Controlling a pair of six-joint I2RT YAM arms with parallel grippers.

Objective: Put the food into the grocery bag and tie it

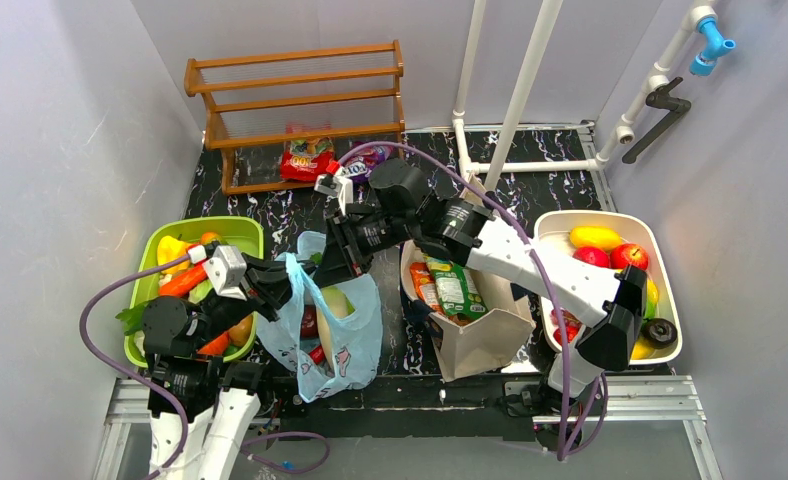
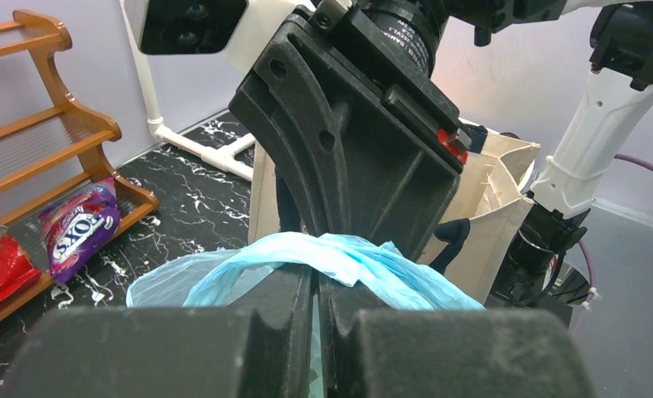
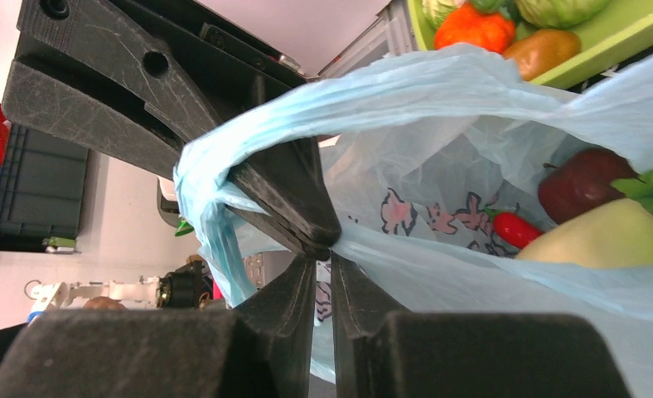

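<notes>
Handle of grocery bag (image 1: 350, 350) looped around left tool (image 2: 316, 278); right tool (image 3: 323, 269) pinching bag film just beside.

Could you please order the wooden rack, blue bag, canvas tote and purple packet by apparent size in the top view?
1. wooden rack
2. blue bag and canvas tote, too alike to rank
3. purple packet

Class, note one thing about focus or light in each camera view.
Top external view: even light, sharp, no harsh shadows. Left wrist view: the left gripper close up is dark and blurred, the purple snack packet clearer. Right wrist view: light shines through the grocery bag, showing food inside; the background is washed out.
</notes>
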